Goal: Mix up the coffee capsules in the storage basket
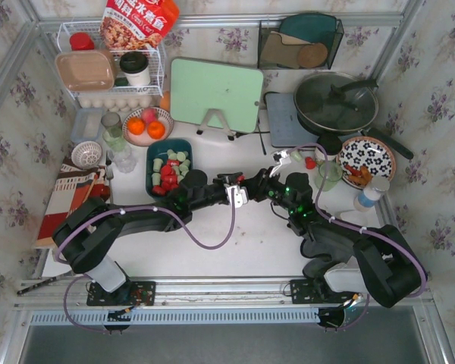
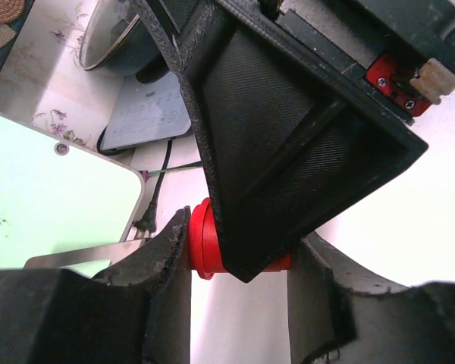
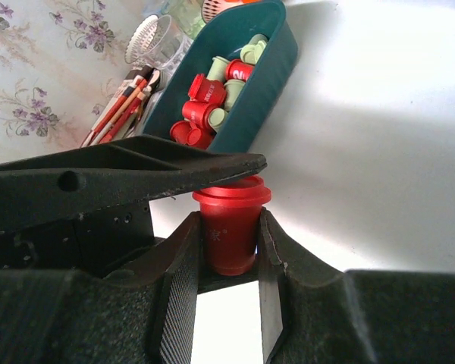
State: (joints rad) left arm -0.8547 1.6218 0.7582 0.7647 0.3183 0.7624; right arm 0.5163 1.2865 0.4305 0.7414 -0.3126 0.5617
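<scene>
1. Between right gripper fingers: red coffee capsule, clamped.
2. Same capsule sits between left gripper fingers; we can't tell if gripped.
3. Beyond fingertips, apart: storage basket.

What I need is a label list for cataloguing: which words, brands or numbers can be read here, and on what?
Nothing reads clearly.
Snack bag: white Chinese characters, too blurred to quote.
Grey mat: faint print, unreadable.
Red capsule: faint mark, unreadable.
</scene>
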